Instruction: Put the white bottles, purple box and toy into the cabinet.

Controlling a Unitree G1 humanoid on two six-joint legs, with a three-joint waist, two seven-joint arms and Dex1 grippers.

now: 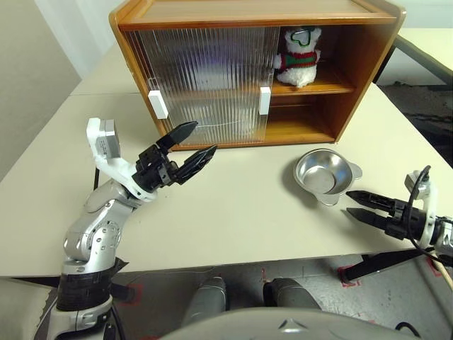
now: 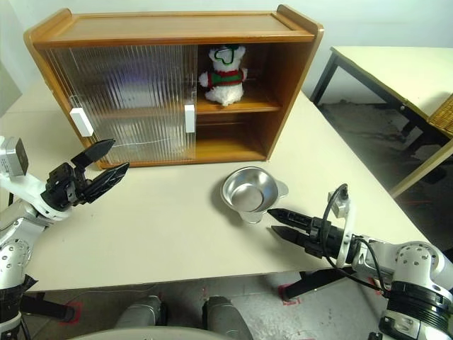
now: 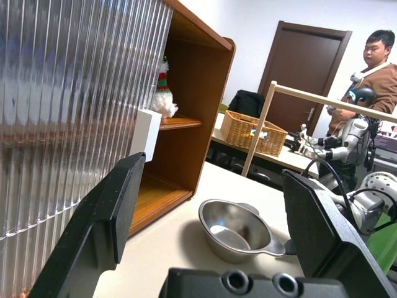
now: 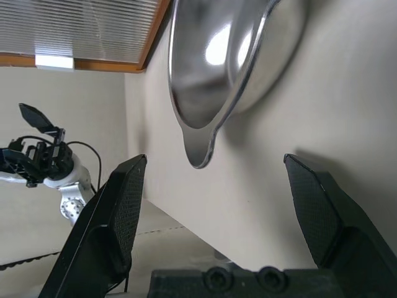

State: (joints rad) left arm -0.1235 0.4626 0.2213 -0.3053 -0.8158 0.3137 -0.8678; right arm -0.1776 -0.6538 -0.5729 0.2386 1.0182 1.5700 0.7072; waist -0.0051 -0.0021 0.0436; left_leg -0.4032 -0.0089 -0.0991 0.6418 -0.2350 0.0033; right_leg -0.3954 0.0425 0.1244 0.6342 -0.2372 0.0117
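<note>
Both black two-fingered claws sit nearest the camera, and nothing is held by either. Left gripper (image 1: pixel 185 151) is raised with its fingers spread, pointed toward the ribbed door. Right gripper (image 2: pixel 277 222) is held low over the table edge, fingers likewise spread and empty.

Ahead of the left claw stands the large brown wooden two-shelf cabinet (image 1: pixel 368 64). Its ribbed translucent sliding doors (image 1: pixel 205 78) with small white handles (image 1: pixel 158 104) are seen covering the left part, and the right part is left open. Cream tabletop (image 1: pixel 233 212) is spread under both claws.

Just ahead of the right claw's tips lies a shallow round metal bowl (image 2: pixel 248 191), close to them but not touched, as far as can be judged. It is one of the task's things.

Small knitted white plush toy with red and green stripes (image 1: pixel 299 55) is seen upright on the upper shelf in the open part, well beyond both claws. That part of the task is judged done.

White bottles and purple box cannot be found on the table. Whether they are behind the ribbed doors cannot be told, since only blurred shapes are let through. If they are inside, the task is judged nearly finished, with perhaps only the bowl to be grasped and the door to be slid.
</note>
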